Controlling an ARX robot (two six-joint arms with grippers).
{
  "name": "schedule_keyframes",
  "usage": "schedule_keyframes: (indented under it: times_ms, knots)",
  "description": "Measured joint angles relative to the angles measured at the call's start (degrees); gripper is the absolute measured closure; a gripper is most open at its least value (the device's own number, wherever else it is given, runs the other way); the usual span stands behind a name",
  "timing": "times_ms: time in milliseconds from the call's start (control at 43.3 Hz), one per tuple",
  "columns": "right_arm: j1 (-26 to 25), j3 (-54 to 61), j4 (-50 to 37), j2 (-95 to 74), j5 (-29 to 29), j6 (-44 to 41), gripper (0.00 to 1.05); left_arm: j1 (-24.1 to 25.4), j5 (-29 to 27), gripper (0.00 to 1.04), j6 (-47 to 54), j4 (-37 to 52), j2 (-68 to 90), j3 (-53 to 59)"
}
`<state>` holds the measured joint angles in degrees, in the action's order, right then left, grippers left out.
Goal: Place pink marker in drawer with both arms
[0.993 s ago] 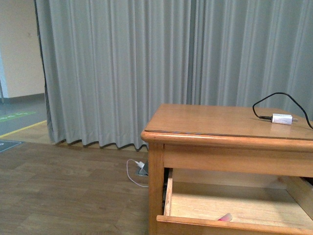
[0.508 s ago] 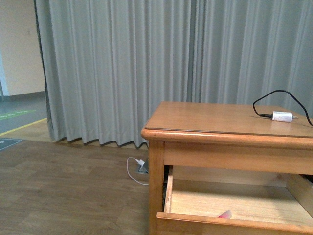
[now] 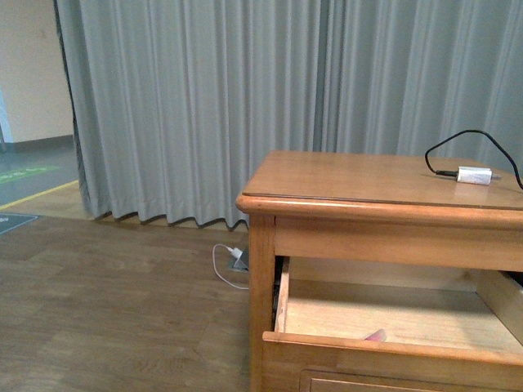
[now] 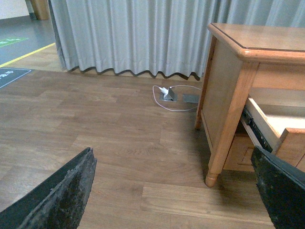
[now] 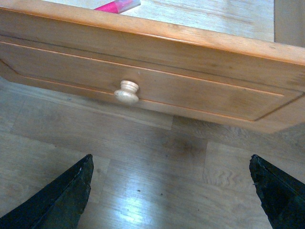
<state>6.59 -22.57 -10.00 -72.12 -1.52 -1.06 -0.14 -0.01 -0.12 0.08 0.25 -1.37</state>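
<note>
The drawer (image 3: 392, 351) stands pulled out of the wooden cabinet (image 3: 343, 184), its pale interior showing. Inside it, just behind the front panel, lies the pink marker (image 3: 376, 335); only its tip shows in the front view. In the right wrist view the pink marker (image 5: 114, 5) lies within the drawer above the front panel (image 5: 152, 76) and its round knob (image 5: 127, 91). My right gripper (image 5: 174, 191) is open over the floor below the knob, holding nothing. My left gripper (image 4: 176, 191) is open above the floor, left of the cabinet leg (image 4: 212, 179). Neither arm shows in the front view.
A white charger plug (image 3: 474, 174) with a black cable lies on the cabinet top. Grey curtains (image 3: 245, 106) hang behind. A floor socket with a white cable (image 4: 167, 93) sits near the curtain. Wood flooring (image 4: 95, 124) stretches left of the cabinet.
The front view has shifted: the cabinet and drawer sit a little higher in the picture, and more of the drawer's front panel shows. The marker stays in the drawer.
</note>
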Motion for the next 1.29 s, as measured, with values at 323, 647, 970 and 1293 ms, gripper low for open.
schedule_keyframes:
  times_ms: [323,647,970,1293]
  knots:
    - [-0.68,-4.92,-28.79,-24.61,-2.05,0.28,0.08,0.0,-0.02,0.06,0.0,0.0,0.0,0.0]
    - [-2.78,-15.04,-43.63,-39.36,-2.58,3.63,0.08,0.0,-0.02,0.06,0.0,-0.02,0.0,0.0]
    - [-3.78,-21.86,-50.16,-50.34,-3.89,6.51,0.08,0.0,-0.02,0.06,0.0,-0.04,0.0,0.0]
    - [-3.85,-30.27,-49.09,-55.65,-3.15,7.45,0.08,0.0,-0.02,0.06,0.0,-0.04,0.0,0.0]
